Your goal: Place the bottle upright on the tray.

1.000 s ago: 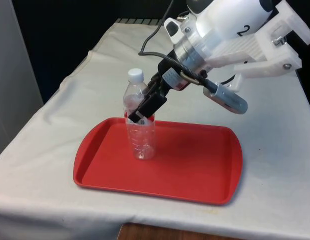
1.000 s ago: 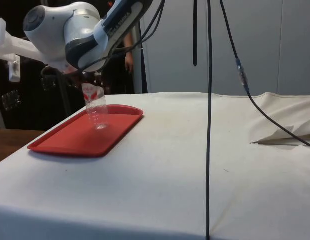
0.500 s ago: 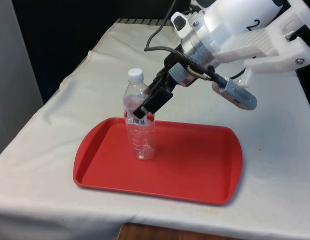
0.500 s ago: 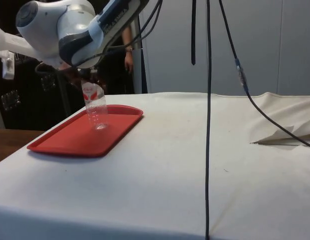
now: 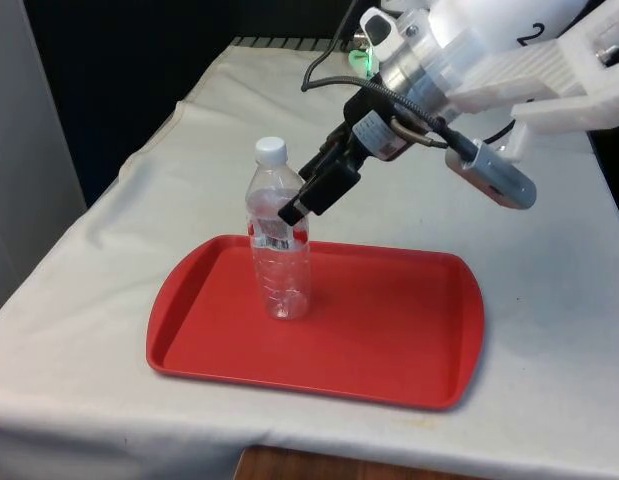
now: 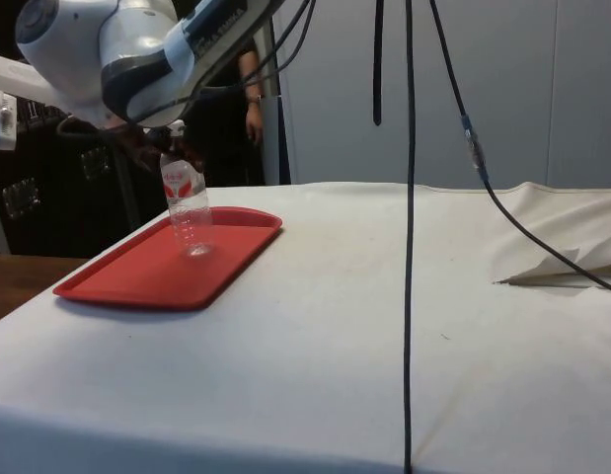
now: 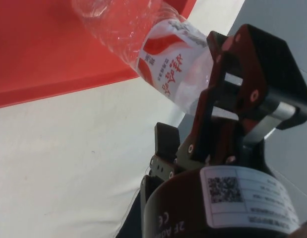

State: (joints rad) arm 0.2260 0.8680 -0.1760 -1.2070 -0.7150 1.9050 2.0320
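White cloth is covering the table (image 5: 109, 200), black curtains sitting behind it. The red tray (image 5: 389, 340) is lying just below the tool (image 5: 301, 205), w/ the bottle (image 5: 279, 262) standing upright on it, base resting flat on the tray's floor.

Tool's fingers are sitting spread, beside the bottle's upper body, gripping nothing; in the wrist view the bottle (image 7: 158, 49) is showing apart from the fingers (image 7: 237, 79), w/ a gap btwn them.

Handling, as a guess: bottle is looking empty, so v. light and tippy, prob. sliding or toppling at any nudge. Thin clear plastic, so walls are likely giving under a hard squeeze, and smooth enough to slip. Best hold is prob. at the labelled band or the shoulder above it, where it's stiffer.

Looks: clear ribbed lower body, white cap (image 5: 271, 148), white label w/ red swooshes and red lettering (image 7: 168, 64). In the side view it is standing straight on the tray (image 6: 137, 281).
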